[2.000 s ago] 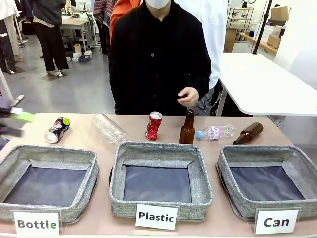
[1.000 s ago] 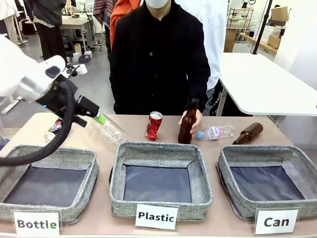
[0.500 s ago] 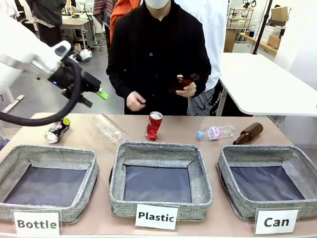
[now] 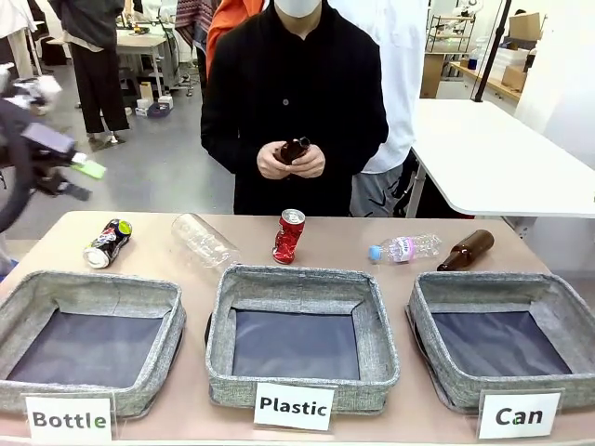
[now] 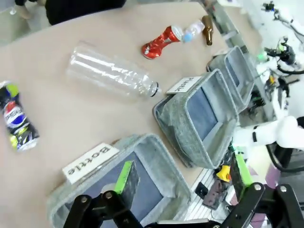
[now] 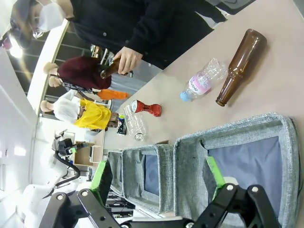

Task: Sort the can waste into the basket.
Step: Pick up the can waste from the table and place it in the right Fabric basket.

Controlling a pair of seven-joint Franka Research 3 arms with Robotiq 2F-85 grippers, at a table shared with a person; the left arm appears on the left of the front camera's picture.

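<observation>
The left gripper point(image 5: 182, 173) has its jaws spread wide with nothing between the green pads. It hangs high at the left side of the table, looking down on the grey woven bin carded "Bottle" point(image 5: 142, 142). The right gripper point(image 6: 156, 171) is just as wide open and empty, above the square grey woven-fabric basket with the dark blue-grey lining and the "Can" card point(image 6: 228, 130) at the near right.

By my reading, no part of the sorting is done: that basket is bare inside, and both cans lie on the tan table point(image 4: 149, 265) along its far side. The crushed red can with a silver top point(image 4: 288, 235), pinched at the waist, stands near the middle, behind the bin marked "Plastic" point(image 4: 302, 283). The dented black can with red, white and yellow-green print point(image 4: 107, 242) lies on its side at the far left, well away from its basket.

Both look thin-walled, creased and light. Their crumpled sides give uneven surfaces to grip, and the one lying down may roll.
</observation>
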